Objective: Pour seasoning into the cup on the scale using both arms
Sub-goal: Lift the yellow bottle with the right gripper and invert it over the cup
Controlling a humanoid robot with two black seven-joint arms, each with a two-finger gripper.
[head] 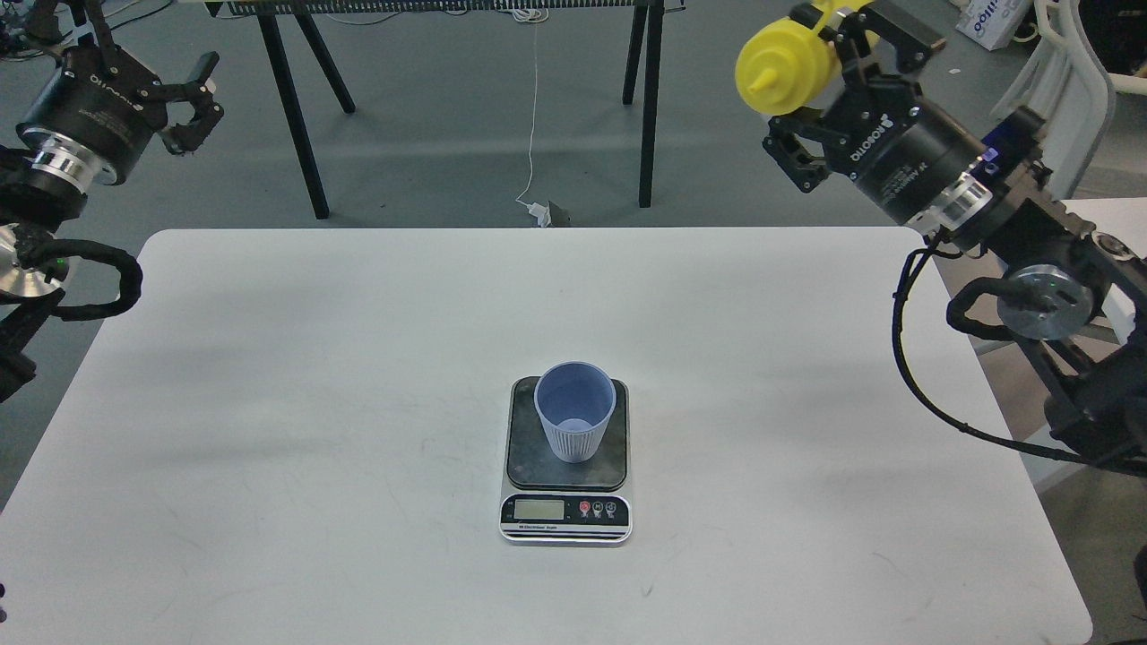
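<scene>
The pale blue ribbed cup (574, 417) stands upright on the dark platform of the scale (565, 520) at the table's middle front. My right gripper (829, 67) is shut on the yellow squeeze bottle (782, 57), held high at the upper right, beyond the table's far edge. The bottle is tipped with its nozzle pointing left and down. Its tethered cap is hidden. My left gripper (193, 94) is open and empty, raised at the upper left off the table's left corner.
The white table (358, 358) carries only the scale and cup. Black trestle legs (296, 107) stand on the floor beyond the far edge. A white chair (1057, 134) and a second table (1111, 242) are at the right.
</scene>
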